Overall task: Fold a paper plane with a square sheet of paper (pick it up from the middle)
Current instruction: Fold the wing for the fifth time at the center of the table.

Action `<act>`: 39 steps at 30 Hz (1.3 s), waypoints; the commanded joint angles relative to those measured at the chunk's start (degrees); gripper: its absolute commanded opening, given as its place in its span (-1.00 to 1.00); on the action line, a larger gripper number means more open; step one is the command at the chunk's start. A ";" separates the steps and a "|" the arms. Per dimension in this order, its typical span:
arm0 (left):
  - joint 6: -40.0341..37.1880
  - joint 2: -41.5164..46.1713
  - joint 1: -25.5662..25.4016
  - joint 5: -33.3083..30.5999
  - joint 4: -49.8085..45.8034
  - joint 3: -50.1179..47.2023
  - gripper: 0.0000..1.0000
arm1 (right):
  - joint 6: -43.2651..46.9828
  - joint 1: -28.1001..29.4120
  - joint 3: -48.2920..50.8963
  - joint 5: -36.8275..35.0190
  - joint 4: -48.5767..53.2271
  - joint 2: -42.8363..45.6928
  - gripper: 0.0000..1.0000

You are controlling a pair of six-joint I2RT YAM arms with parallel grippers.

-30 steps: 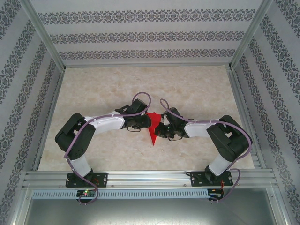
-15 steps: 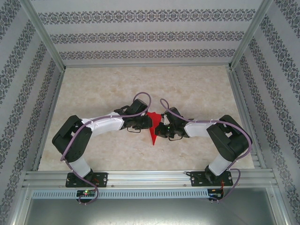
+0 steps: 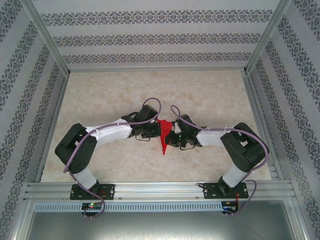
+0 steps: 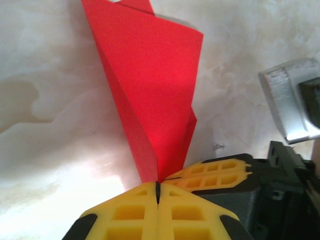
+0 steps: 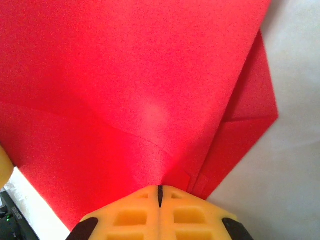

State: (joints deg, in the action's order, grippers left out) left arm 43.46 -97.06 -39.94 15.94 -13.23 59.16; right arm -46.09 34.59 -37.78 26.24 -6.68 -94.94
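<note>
Paper plane (image 3: pixel 162 140) pinched by left gripper (image 4: pixel 157 187) and right gripper (image 5: pixel 160 191)

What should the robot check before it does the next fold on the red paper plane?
1. Is the left gripper shut on the paper plane? ok, its yellow tips pinch a corner.
2. Is the right gripper shut on it too? ok, the paper runs into its closed tips.
3. Is the paper already a pointed shape with creases? ok.
4. Do the two grippers have room between them? cannot tell; they sit very close together.
5. Is the plane lifted off the table? cannot tell.
</note>
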 commanded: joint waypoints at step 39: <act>-1.54 -6.26 -2.02 1.62 -0.18 5.84 -0.95 | 1.90 -3.87 1.20 -0.33 -1.09 0.01 -0.95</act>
State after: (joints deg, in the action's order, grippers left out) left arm 42.59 -102.54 -41.30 17.37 -13.30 63.26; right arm -45.87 31.22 -36.25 26.41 -8.38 -94.08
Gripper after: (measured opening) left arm 0.064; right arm 0.042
